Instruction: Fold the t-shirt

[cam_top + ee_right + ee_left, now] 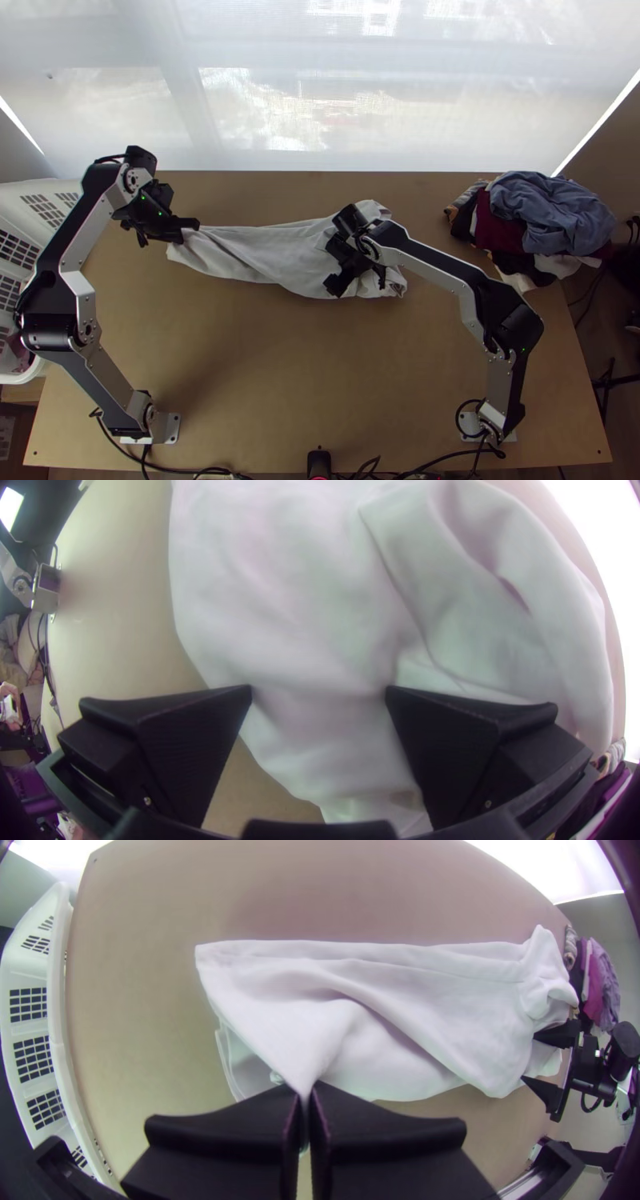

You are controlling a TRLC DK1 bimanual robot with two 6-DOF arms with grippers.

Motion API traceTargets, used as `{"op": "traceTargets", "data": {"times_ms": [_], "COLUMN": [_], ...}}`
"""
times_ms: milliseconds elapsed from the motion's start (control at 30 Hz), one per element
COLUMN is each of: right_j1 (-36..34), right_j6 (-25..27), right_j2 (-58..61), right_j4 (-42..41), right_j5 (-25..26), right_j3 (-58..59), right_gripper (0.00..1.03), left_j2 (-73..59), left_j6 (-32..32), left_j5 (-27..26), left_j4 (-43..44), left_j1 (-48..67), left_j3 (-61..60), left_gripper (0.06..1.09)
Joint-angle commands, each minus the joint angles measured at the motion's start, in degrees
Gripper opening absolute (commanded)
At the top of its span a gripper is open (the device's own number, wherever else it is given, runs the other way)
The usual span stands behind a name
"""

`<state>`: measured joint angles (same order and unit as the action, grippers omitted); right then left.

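Wood surface (264,384) is backed at its far edge by a bright, screened window (400,104), w/ a white basket (32,188) set by the L edge & a mixed clothes pile (552,216) heaped nr the far R corner. White t-shirt (272,248) is laid lengthwise in the surface's far half, btwn L edge & center-R, partly folded over & rumpled, esp. at its R end. It's pinched at its L part by the L tool (192,228), clenched tight; the R tool (328,264) is held wide open over the R part, contact unclear.
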<state>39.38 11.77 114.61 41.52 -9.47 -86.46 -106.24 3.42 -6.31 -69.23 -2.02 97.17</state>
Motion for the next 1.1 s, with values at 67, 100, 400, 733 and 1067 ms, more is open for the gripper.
{"op": "traceTargets", "data": {"times_ms": [67, 100, 400, 733, 1067], "right_j1": [0.4, 0.5, 1.0, 1.1, 1.3], "right_j6": [0.0, 0.0, -0.1, -0.1, -0.1], "right_j2": [0.2, 0.2, 0.2, 0.0, -0.1], "right_j4": [0.0, 0.0, 0.1, 0.9, 1.2], "right_j5": [0.2, 0.1, 0.1, 0.1, 0.1], "right_j3": [-0.6, -0.8, -1.2, -1.6, -1.7], "right_gripper": [0.94, 0.94, 0.94, 0.94, 0.93], "left_j2": [-2.6, -2.9, -3.8, -5.8, -8.1], "left_j6": [-0.2, -0.2, -0.2, -0.6, -1.6], "left_j5": [0.8, 0.9, 3.3, 3.1, 0.6], "left_j4": [3.0, 3.7, 10.5, 13.2, 12.8], "left_j1": [-4.7, -5.2, -6.4, -4.2, -2.8], "left_j3": [-6.5, -7.4, -13.5, -14.2, -14.4], "left_gripper": [0.35, 0.47, 0.78, 0.78, 0.57]}}
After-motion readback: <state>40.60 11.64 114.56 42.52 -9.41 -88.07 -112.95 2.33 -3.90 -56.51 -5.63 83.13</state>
